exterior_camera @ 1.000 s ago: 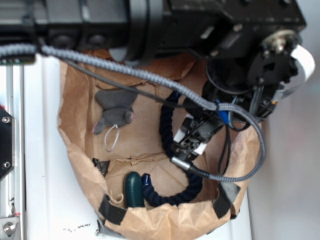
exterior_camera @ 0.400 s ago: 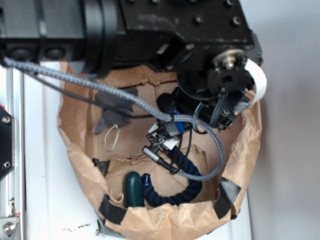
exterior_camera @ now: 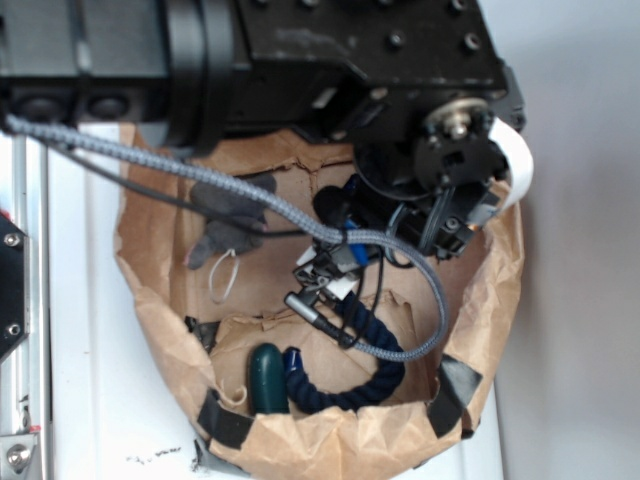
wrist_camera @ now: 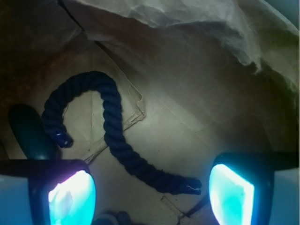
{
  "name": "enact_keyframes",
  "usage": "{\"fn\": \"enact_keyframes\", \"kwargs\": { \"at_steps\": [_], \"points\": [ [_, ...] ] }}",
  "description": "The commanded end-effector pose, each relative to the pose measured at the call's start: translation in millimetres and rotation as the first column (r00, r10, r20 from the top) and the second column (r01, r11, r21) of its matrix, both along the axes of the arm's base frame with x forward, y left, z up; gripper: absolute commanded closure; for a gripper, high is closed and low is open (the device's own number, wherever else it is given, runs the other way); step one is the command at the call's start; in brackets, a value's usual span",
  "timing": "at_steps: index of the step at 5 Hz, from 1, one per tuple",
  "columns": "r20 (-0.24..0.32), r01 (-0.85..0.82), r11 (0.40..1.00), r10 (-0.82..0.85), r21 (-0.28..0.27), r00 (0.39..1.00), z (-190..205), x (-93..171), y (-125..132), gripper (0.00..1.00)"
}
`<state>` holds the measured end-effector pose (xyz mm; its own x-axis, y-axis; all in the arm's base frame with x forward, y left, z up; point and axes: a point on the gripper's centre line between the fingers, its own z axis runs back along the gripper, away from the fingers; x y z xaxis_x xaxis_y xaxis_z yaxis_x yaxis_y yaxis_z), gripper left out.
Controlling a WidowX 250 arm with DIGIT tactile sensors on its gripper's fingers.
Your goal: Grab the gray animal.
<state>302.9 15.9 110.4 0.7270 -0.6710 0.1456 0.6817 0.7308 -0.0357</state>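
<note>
The gripper point(wrist_camera: 151, 187) hangs spread wide and empty inside the paper bag point(exterior_camera: 160, 340); the navy rope point(wrist_camera: 112, 136) curls just below it; the gray animal point(exterior_camera: 228, 215) lies off to its side, apart.

The gray animal point(exterior_camera: 228, 222), a small soft plush with a wider, darker gray flat part at its upper end and a thin white string loop trailing below it, lies flat on the brown paper floor, partly hidden behind a braided cable.

Fingers point(wrist_camera: 232, 194) spread wide, empty
</note>
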Motion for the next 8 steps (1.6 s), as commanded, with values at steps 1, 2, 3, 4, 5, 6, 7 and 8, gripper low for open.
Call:
{"fn": "enact_keyframes", "kwargs": {
  "at_steps": [1, 2, 3, 4, 5, 6, 7, 8],
  "points": [
    [0.102, 0.046, 0.999, -0.047, 0.015, 0.994, 15, -2, 13, 0.0],
    [0.105, 0.064, 0.998, -0.063, -0.005, 0.993, 19, -6, 29, 0.0],
    [0.097, 0.103, 0.995, -0.102, -0.013, 0.99, 25, -16, 38, 0.0],
    [0.07, 0.14, 0.99, -0.14, -0.003, 0.988, 23, -25, 41, 0.0],
    [0.074, 0.226, 0.974, -0.227, 0.016, 0.971, 20, -47, 39, 0.0],
    [0.073, 0.256, 0.966, -0.258, 0.037, 0.963, 10, -58, 35, 0.0],
    [0.078, 0.281, 0.958, -0.285, 0.053, 0.955, -2, -62, 33, 0.0],
    [0.042, 0.267, 0.962, -0.27, 0.064, 0.962, -10, -53, 29, 0.0]
  ]
}}
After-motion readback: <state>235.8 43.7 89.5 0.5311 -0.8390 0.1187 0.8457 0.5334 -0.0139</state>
